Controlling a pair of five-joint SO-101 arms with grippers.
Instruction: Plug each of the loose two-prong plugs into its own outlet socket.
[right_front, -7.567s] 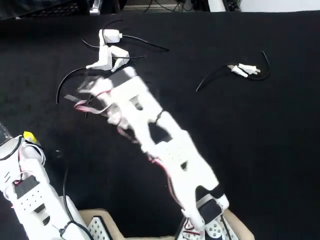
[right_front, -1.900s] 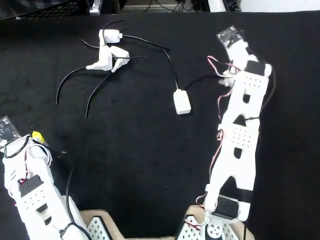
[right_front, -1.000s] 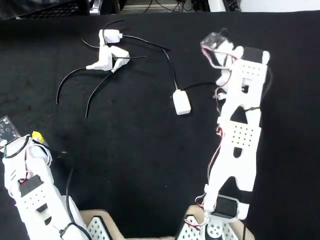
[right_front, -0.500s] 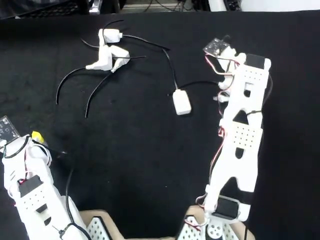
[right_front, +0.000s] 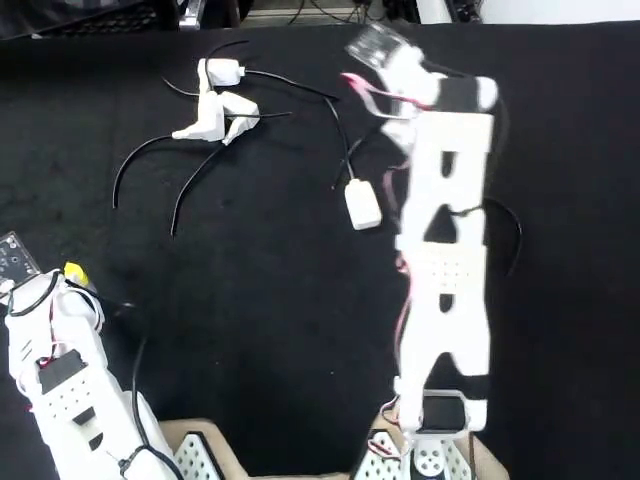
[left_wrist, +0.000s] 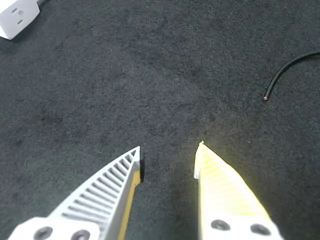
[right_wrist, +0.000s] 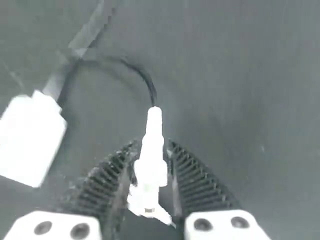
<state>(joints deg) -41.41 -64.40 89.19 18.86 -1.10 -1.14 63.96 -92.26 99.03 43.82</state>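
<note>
Plug (right_wrist: 150, 170) clamped in the right end effector (right_wrist: 151, 146), outlet socket (right_wrist: 31, 137) near it.

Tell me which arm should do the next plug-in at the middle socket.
Right. The right gripper is shut on a plug, with the socket close by. The left gripper is open and empty, farther off.
</note>
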